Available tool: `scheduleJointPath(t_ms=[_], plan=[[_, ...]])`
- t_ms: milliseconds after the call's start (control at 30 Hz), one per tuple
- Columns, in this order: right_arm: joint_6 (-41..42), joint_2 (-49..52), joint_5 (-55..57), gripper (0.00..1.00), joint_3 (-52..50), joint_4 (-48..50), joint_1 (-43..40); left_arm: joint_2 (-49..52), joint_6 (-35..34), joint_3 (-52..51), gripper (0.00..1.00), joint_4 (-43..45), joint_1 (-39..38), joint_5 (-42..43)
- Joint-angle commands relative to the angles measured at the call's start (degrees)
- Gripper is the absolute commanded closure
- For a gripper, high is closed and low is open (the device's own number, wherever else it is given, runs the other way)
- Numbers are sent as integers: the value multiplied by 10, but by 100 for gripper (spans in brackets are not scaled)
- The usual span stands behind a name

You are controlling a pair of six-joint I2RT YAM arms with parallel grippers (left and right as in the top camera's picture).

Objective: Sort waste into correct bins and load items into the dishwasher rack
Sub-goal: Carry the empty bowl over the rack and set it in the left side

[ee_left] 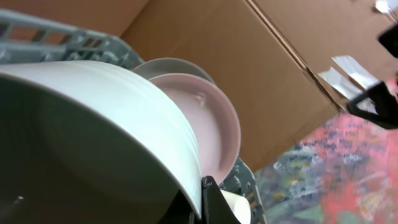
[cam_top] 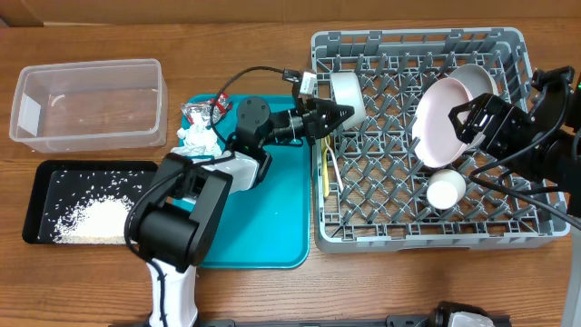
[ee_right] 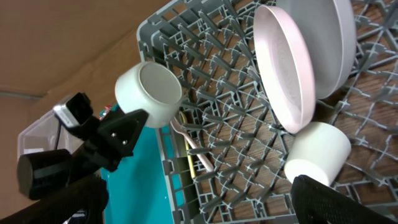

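Wooden surface [cam_top: 272, 300]. One large grey plastic pegged dishwasher rack [cam_top: 408, 241] on the right. Two plates stand upright in it, pale pink plate [cam_top: 440, 118] and greyish-white plate [cam_top: 477, 77], beside the spread right gripper [cam_top: 458, 125]. One pale round bowl [cam_top: 348, 95], tipped with its mouth leftward, is pinched by the left gripper [cam_top: 338, 115] over the rack's left edge. One small white cup [cam_top: 447, 189], one yellow spoon [cam_top: 324, 173], one pale fork [ee_right: 189, 144].

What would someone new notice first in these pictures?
The large grey rack fills the right side, a pink plate standing on edge among its pegs. At its left side the left gripper holds a pale bowl by the rim. Left of the rack lies a bright teal tray.
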Motion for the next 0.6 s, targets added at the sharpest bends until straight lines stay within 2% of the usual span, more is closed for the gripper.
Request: scheduleJointPath(t_ms=[0,267,467,567], plan=[[-3,-9,12,0,14,-3,-3,12,-25,5,96,8,-5,-17],[-14,-9,12,0,14,-3,-3,12,-21,5,96,24,-25,-20],[-17,-9,12,0,14,-9,-3,12,11,5,96,-45,-30,-22],[-17,-9,12,0,14,-9,-3,12,18,5,96,-50,-30,-23]])
